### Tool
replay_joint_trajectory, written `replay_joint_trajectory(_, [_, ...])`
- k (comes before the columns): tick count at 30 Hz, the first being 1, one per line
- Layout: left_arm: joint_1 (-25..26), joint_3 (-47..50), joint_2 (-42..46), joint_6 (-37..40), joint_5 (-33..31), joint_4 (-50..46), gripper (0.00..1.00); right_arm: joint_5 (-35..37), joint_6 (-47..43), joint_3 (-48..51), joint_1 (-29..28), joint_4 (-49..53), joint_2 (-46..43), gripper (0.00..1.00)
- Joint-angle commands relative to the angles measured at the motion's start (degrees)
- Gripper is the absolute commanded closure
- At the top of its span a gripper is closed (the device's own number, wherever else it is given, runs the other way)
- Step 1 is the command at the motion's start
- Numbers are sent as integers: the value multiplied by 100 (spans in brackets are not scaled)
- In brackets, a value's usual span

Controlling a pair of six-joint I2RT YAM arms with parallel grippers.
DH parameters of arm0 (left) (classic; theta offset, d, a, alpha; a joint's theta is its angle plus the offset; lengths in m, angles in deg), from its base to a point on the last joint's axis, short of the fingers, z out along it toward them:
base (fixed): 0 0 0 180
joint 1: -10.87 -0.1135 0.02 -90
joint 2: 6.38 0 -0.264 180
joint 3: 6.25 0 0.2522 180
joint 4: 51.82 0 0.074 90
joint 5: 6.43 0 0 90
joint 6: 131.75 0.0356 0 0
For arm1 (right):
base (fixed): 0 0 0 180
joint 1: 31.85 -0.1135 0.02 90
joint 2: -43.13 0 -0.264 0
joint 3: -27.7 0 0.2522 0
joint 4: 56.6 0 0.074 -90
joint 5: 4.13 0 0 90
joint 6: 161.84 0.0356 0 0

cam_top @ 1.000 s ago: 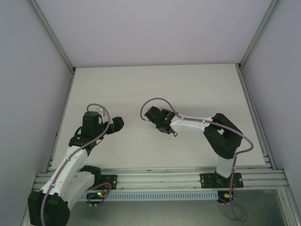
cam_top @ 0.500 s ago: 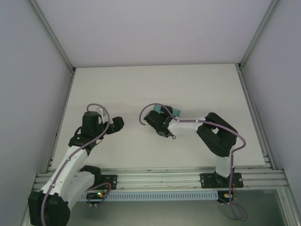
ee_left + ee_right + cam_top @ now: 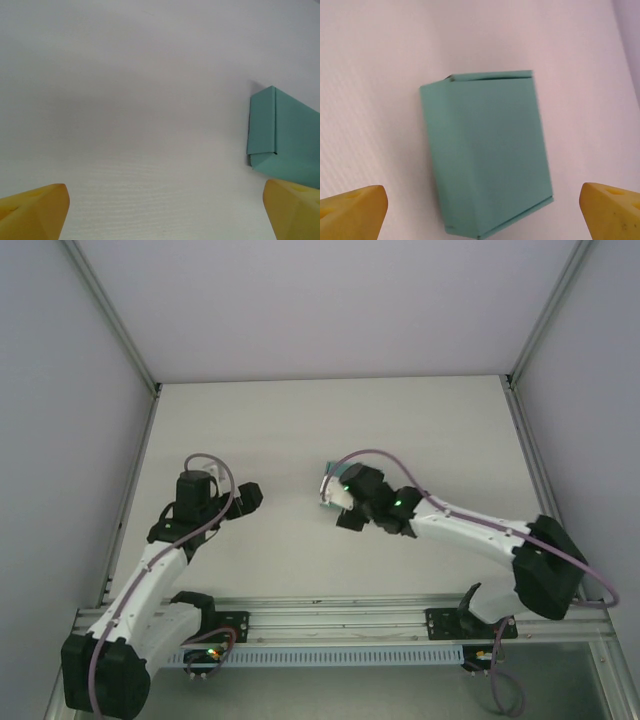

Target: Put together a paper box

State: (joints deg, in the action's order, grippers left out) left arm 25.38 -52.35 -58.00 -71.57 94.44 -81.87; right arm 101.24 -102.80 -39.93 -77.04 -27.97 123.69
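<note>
Teal paper box (image 3: pixel 487 150) under right gripper (image 3: pixel 481 210)

The white-and-black left arm (image 3: pixel 150 570) bends inward, the left pincer (image 3: pixel 248 498) spread wide. The matching right arm (image 3: pixel 470 530) stretches leftward, the right pincer (image 3: pixel 335 498) equally wide, pointing down.

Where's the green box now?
In the top view the green box lies near the middle of the table, under the open right gripper; the left gripper is to its left.
</note>
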Motion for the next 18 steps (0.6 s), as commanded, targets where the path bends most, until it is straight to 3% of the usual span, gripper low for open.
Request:
replay_joint_trajectory(1, [41,-87,-296,14,952,872,0,-1136,410,-39,620,-64,-162,0])
replay_joint_trajectory(4, [559,119,-867,-208,1819,2129,15,-2295,1310,-580,1565,187,160,1])
replay_joint_trajectory(6, [1178,29,-1366,-142,1797,2499,23,-2874,1948,-1073,2027,549,604,0])
replay_joint_trajectory(10, [1963,-374,-2632,-190,1885,3153,37,-2897,2465,-1862,2293,1134,1655,0])
replay_joint_trajectory(14, [2342,-966,-3935,-419,2378,3796,44,-3398,2916,-2352,2596,1085,2524,5])
replay_joint_trajectory(18, [2527,-1657,-4957,-491,2524,3810,48,-3800,3006,-2795,2698,1285,3229,9])
